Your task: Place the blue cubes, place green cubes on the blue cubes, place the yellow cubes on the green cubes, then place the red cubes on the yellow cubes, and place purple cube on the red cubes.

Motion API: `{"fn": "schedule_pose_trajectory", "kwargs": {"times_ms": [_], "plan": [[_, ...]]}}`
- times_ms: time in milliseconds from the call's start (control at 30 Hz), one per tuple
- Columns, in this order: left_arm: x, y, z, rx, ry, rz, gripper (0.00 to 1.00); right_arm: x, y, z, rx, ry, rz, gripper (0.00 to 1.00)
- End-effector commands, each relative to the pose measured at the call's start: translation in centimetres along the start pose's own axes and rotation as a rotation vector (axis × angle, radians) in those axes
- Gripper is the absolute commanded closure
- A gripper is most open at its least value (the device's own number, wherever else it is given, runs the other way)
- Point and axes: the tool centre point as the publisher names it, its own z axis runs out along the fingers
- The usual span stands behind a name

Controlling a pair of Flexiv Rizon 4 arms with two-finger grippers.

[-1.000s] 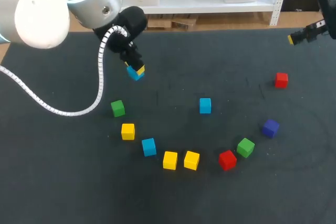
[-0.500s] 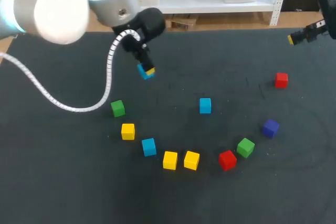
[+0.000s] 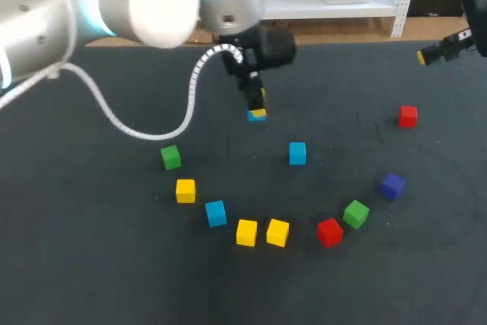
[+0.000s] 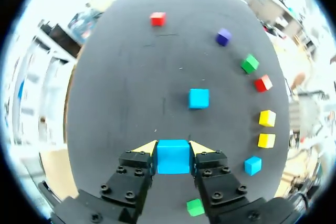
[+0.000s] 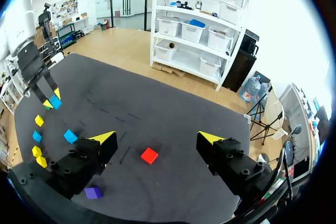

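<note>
My left gripper (image 3: 257,106) hangs over the middle of the dark table, shut on a blue cube (image 3: 257,115) held above the surface; the left wrist view shows that cube (image 4: 173,156) pinched between the yellow tips. A second blue cube (image 3: 297,153) (image 4: 198,98) lies just ahead of it, and a third (image 3: 216,213) sits in the arc of cubes nearer me. Green cubes (image 3: 170,157) (image 3: 355,214), three yellow cubes (image 3: 185,190) (image 3: 246,232) (image 3: 278,232), red cubes (image 3: 329,231) (image 3: 408,116) and a purple cube (image 3: 393,186) rest on the table. My right gripper (image 5: 157,140) is open and empty, high at the far right (image 3: 430,55).
The loose cubes form a curve from the left green cube round to the purple one. The far red cube (image 5: 149,156) lies alone below my right gripper. The table's back edge (image 3: 342,42) runs just behind my right gripper.
My left arm has carried the blue cube to the right, from the table's back left to near the middle. The right arm has stayed where it was.
</note>
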Motion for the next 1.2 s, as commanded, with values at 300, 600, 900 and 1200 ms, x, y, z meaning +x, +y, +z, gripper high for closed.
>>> {"fn": "schedule_pose_trajectory", "kwargs": {"times_ms": [300,600,900,1200], "plan": [[-0.9,-1.4,1.8,0.176,0.118,0.164,1.0,0.2,0.2,0.1,0.01,-0.008,0.001,0.0],[-1.4,-2.7,2.9,0.165,0.086,0.044,1.0,0.2,0.2,0.1,0.01,-0.008,0.001,0.0],[-0.7,-3.0,4.1,0.124,0.103,-0.04,1.0,0.2,0.2,0.1,0.01,-0.008,0.001,0.0],[-1.1,-3.8,4.9,0.12,0.065,-0.103,1.0,0.2,0.2,0.1,0.01,-0.008,0.001,0.0]]}}
